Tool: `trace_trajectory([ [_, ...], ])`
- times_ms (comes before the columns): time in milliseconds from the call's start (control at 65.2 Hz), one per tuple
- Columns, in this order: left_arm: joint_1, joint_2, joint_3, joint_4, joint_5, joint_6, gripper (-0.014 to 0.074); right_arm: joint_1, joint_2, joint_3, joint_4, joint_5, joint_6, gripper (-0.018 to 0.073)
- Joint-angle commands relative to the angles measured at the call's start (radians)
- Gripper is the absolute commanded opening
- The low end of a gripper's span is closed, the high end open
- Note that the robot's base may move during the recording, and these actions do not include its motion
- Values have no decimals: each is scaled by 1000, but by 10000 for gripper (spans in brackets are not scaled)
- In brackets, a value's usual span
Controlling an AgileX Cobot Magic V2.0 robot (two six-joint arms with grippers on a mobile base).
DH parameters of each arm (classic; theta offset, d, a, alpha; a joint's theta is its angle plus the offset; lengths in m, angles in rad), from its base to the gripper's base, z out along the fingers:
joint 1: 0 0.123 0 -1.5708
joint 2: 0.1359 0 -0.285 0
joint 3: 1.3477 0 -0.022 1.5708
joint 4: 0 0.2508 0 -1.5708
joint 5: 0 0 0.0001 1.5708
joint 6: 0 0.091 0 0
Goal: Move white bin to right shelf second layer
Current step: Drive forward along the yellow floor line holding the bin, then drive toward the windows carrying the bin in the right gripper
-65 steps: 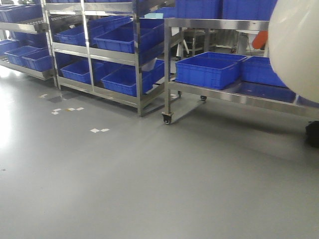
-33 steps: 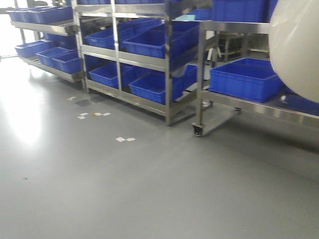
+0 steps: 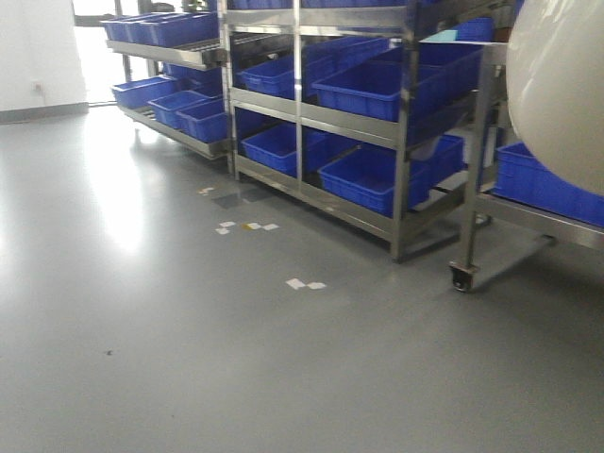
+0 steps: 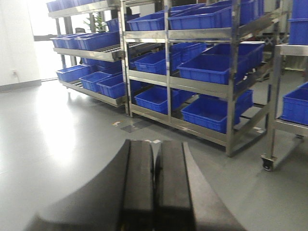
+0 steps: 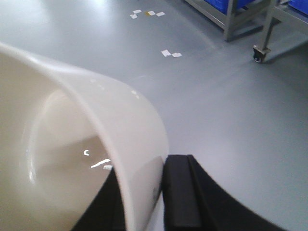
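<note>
The white bin (image 3: 562, 85) fills the upper right of the front view as a smooth cream-white curve, held up in the air. In the right wrist view its rim and hollow inside (image 5: 72, 120) fill the left half. My right gripper (image 5: 144, 166) is shut on the bin's wall, one finger inside and one finger (image 5: 179, 192) outside. My left gripper (image 4: 155, 144) is shut and empty, its pads pressed together above the grey floor. I cannot pick out the right shelf second layer among the racks in view.
Steel racks (image 3: 401, 123) with several blue crates (image 3: 377, 90) line the back. A wheeled steel rack with a caster (image 3: 461, 276) stands at the right behind the bin. White tape marks (image 3: 304, 283) lie on the grey floor. A white wall (image 3: 38, 47) is at the far left.
The whole view has swung: racks and floor marks have slid rightward in the front view and a white wall has come in at the left. The bin stays put at the upper right.
</note>
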Motion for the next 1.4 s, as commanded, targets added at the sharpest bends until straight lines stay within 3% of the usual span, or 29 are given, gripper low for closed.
trace_trajectory([
  [0, -2, -13, 33, -5, -87, -7, 85, -5, 1, -31, 0, -99, -1, 25],
  [1381, -2, -13, 33, -5, -87, -7, 85, -5, 1, -31, 0, -99, -1, 25],
])
